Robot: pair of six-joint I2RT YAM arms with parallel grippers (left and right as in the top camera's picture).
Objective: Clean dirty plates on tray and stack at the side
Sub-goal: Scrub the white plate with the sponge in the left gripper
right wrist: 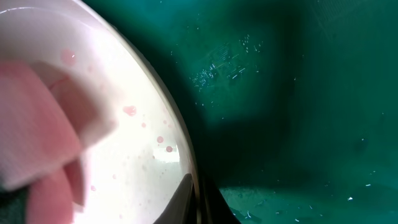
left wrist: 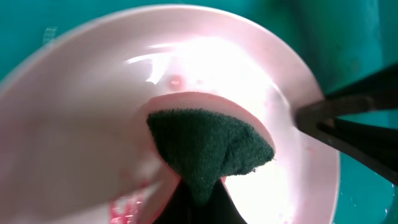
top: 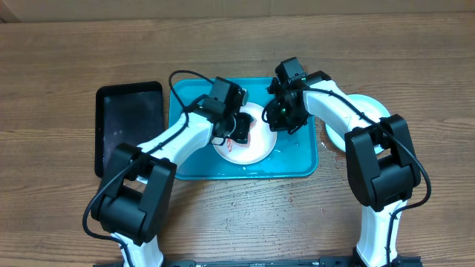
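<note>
A white plate (top: 254, 148) with red smears lies in the turquoise tray (top: 297, 159). My left gripper (top: 239, 127) is shut on a pink sponge with a dark green scrub face (left wrist: 208, 146) and presses it onto the plate (left wrist: 93, 112); its jaws (left wrist: 199, 205) show at the bottom edge. My right gripper (top: 276, 115) is shut on the plate's right rim; in the right wrist view its fingers (right wrist: 198, 202) pinch the rim of the plate (right wrist: 137, 143), with the pink sponge (right wrist: 37, 137) at the left. A pale plate (top: 365, 107) lies on the table right of the tray, partly hidden by my right arm.
A smaller black tray (top: 130, 126) lies left of the turquoise tray. The tray floor (right wrist: 298, 93) is wet with small droplets. A red smear (left wrist: 124, 208) remains near the sponge. Both arms cross over the tray.
</note>
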